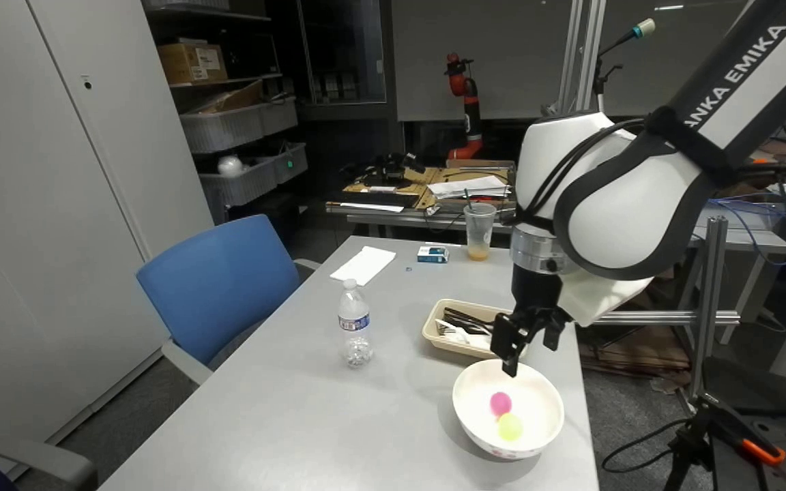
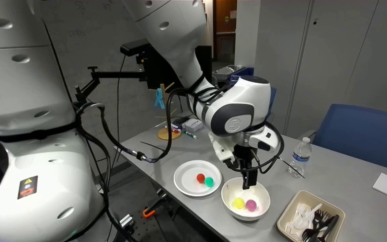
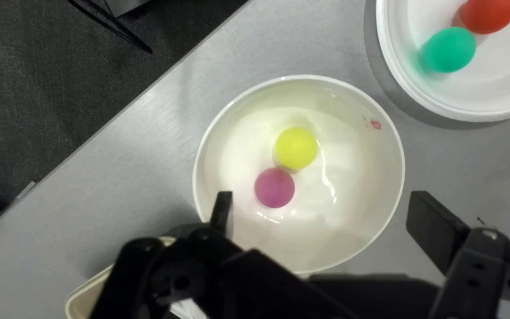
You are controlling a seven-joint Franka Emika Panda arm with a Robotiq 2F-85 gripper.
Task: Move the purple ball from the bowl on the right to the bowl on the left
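The purple ball (image 3: 275, 188) lies in the white bowl (image 3: 394, 195), against the yellow ball (image 3: 296, 148). The purple ball also shows in both exterior views (image 1: 500, 404) (image 2: 251, 205). A white plate (image 2: 179, 183) beside the bowl holds a red ball (image 2: 200, 178) and a green ball (image 2: 209, 182); this plate is the left bowl. My gripper (image 3: 321, 195) is open and empty above the bowl, fingers pointing down. In the wrist view, one finger overlaps the bowl's near edge and the other lies outside its rim. The gripper also shows in an exterior view (image 1: 531, 360).
A beige tray of plastic cutlery (image 1: 437, 334) stands close to the bowl. A clear water bottle (image 1: 354, 324) stands farther along the grey table (image 1: 284, 409). A plastic cup (image 1: 479, 232) and paper (image 1: 364, 264) lie toward the table's end. Markers and a wooden stand (image 2: 169, 133) show too.
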